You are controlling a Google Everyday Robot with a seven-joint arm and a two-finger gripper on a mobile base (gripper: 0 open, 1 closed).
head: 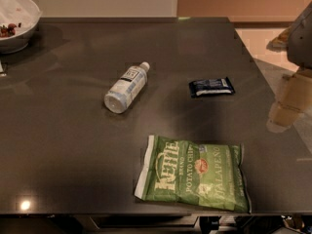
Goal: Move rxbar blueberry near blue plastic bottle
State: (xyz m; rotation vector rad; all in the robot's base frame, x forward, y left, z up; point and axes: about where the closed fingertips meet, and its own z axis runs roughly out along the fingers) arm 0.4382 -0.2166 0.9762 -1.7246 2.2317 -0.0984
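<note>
Green chip bag (pixel 195 174) lies nearest. Left of your gripper (pixel 283 106), which is open and empty, rxbar blueberry (pixel 211 87) lies apart from blue plastic bottle (pixel 126 88). Move still pending.

Green chip bag (pixel 194 175), white bowl (pixel 15 39), table (pixel 73 130)

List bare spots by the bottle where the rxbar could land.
Free: the gap between bottle and rxbar; the wide table stretch left of the bottle to the front edge; the strip behind it, right of the bowl. Crowded: front right, taken by the chip bag. The gripper hangs off the right edge, past the rxbar.
</note>
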